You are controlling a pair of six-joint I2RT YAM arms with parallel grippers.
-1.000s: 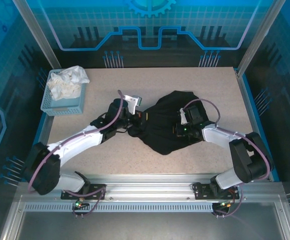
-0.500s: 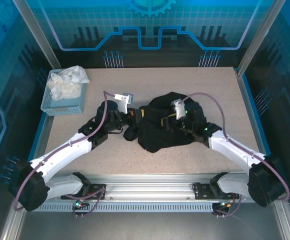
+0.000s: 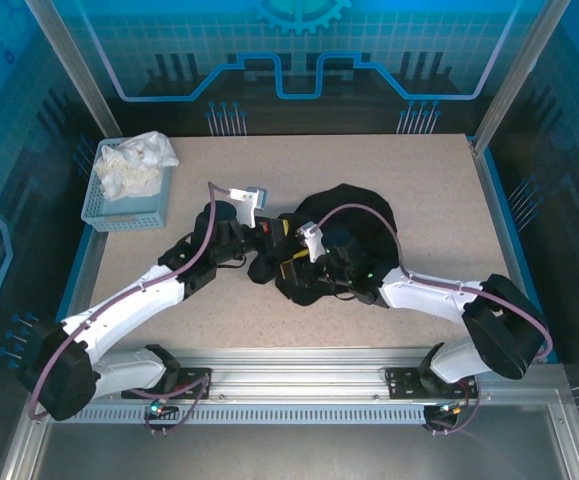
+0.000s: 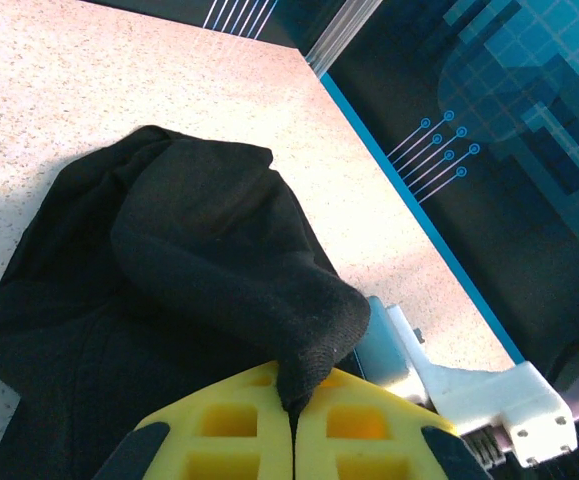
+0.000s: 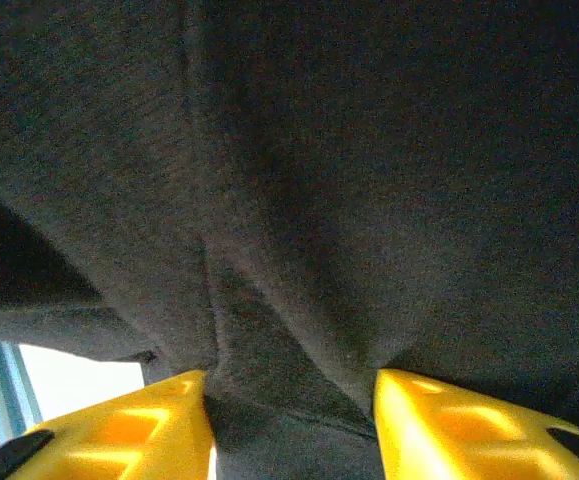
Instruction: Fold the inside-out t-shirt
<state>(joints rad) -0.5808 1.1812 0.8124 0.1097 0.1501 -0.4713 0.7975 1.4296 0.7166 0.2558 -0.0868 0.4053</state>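
The black inside-out t-shirt (image 3: pixel 344 225) lies bunched in a heap at the table's middle; no printed graphic shows. At the heap's left edge, my left gripper (image 3: pixel 274 235) is shut on a fold of the black cloth, which rises out of the closed yellow fingers (image 4: pixel 239 425) as a rounded hump of t-shirt (image 4: pixel 199 240). My right gripper (image 3: pixel 291 268) reaches leftward over the heap's front, close beside the left one. Its yellow fingers (image 5: pixel 129 430) stand apart, pressed into the t-shirt (image 5: pixel 299 180), with a ridge of cloth lying between them.
A blue basket (image 3: pixel 94 205) holding a crumpled white cloth (image 3: pixel 134 160) stands at the back left. Bare speckled tabletop (image 3: pixel 439 180) surrounds the heap. The right arm's white wrist (image 4: pixel 489 400) sits just right of the left fingers. A blue rail (image 4: pixel 409 210) marks the table's right edge.
The right gripper has swept leftward across the shirt, from its right side to its front left. The heap has drawn in tighter. The left gripper pulled slightly left a second ago, then held.
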